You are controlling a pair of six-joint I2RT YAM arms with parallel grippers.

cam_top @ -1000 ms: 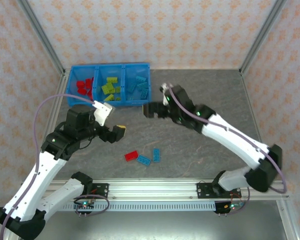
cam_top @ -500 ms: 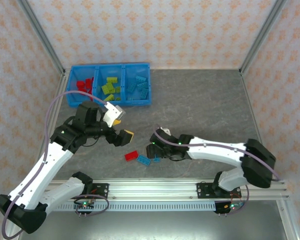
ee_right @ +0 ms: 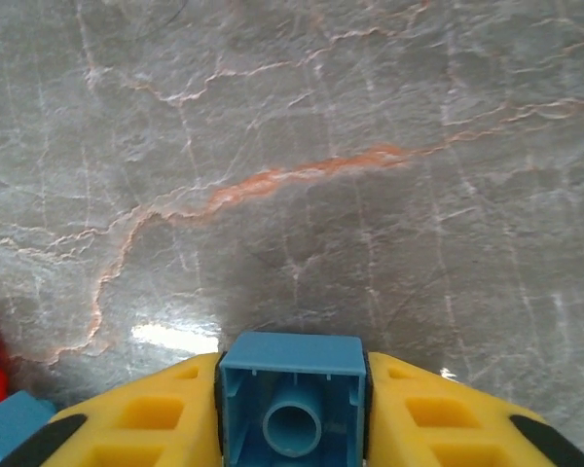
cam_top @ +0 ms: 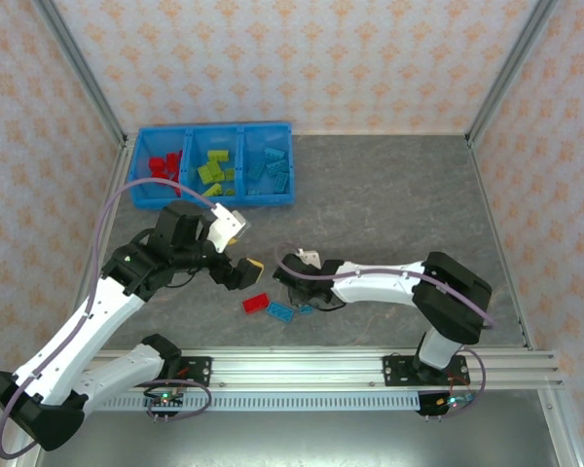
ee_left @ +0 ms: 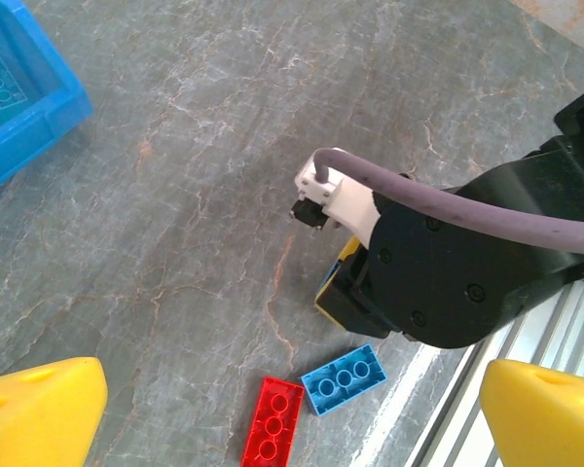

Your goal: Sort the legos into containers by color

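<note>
One red lego (ee_left: 273,423) and one blue lego (ee_left: 344,377) lie side by side on the worktop (ee_left: 175,195), directly below the left hand (ee_left: 292,413), whose yellow fingers (ee_left: 39,413) are spread wide above them. Just beyond that pair, the right hand (ee_right: 292,418) sits low over the worktop, pinching a third lego (ee_right: 292,384), blue, end-on. Farther out from the left hand, the bin (cam_top: 234,199) holds red legos (cam_top: 161,165), green legos (cam_top: 214,170) and blue legos (cam_top: 270,165) in separate compartments.
</note>
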